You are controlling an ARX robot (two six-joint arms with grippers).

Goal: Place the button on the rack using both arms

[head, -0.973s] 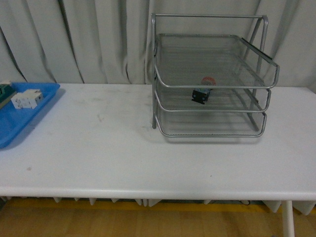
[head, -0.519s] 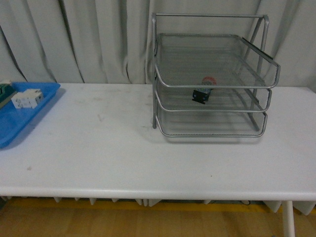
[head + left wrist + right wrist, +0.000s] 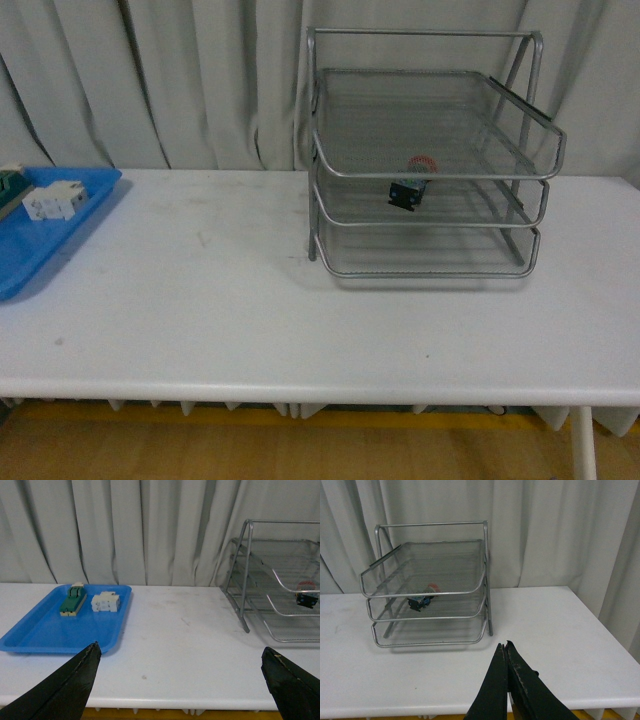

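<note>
Both grippers free and back from the work; the button lies in the rack's middle tier.

The left gripper (image 3: 180, 685) is spread wide, its 2 dark fingers (image 3: 67, 690) at opposite lower corners of the left wrist view, holding nothing. The right gripper (image 3: 506, 652) has its 2 fingers pressed together with nothing between them, above the white table (image 3: 250, 310) and well apart from the rack (image 3: 430, 160). Neither arm shows in the front view. The button (image 3: 410, 187) rests tilted on the 2nd of the 3 mesh tiers, red cap towards the back. At the table's far left a blue tray (image 3: 45, 630) holds a green-and-cream switch block (image 3: 73, 601) and a white block (image 3: 105, 602) side by side. No readable writing shows on anything.
</note>
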